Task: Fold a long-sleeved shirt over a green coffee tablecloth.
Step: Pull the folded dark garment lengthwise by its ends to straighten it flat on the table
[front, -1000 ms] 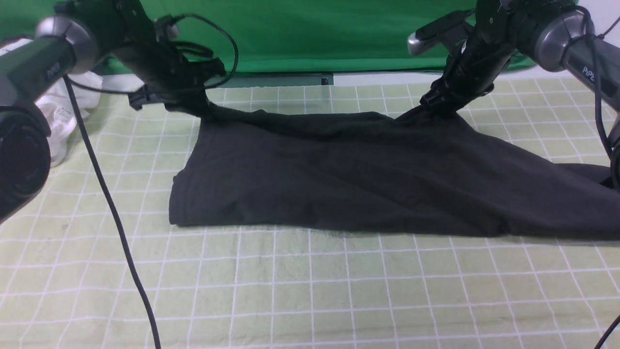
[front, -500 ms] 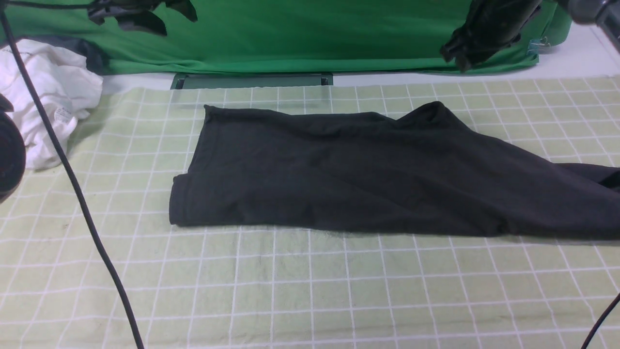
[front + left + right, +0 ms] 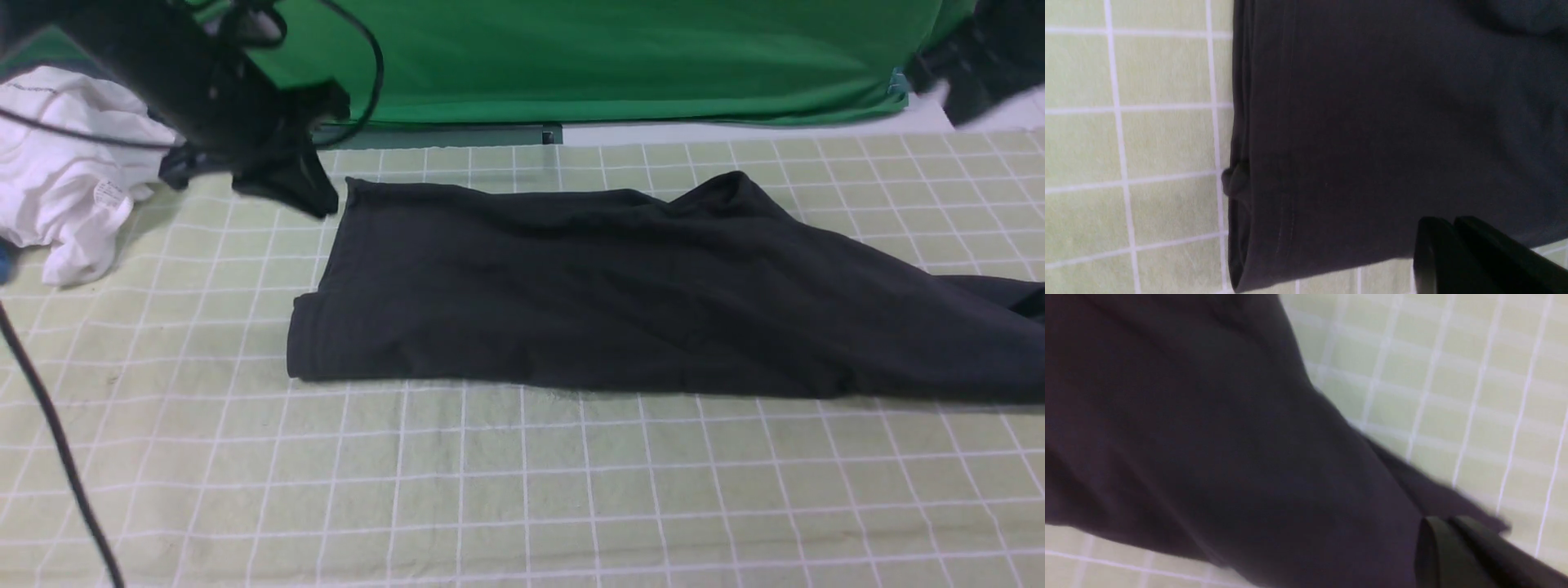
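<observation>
Shirt: the long-sleeved shirt (image 3: 620, 286) lies as a wide, flattened band on the green coffee tablecloth (image 3: 522, 490). Its far right corner is humped, and its right end runs out of the front view.
Left claw: your left claw (image 3: 302, 192) hangs just beside the shirt's far left corner. It is together.
Right claw: your right claw (image 3: 971, 82) is a blur at the far right, well apart from the shirt, and it is together.
Risk, pinch: taking only the top layer at that corner would likely peel the fold open.
Risk, drag: uneven pulls could bunch the hump into creases.
Risk, tablecloth: a low pinch may lift it too.
</observation>
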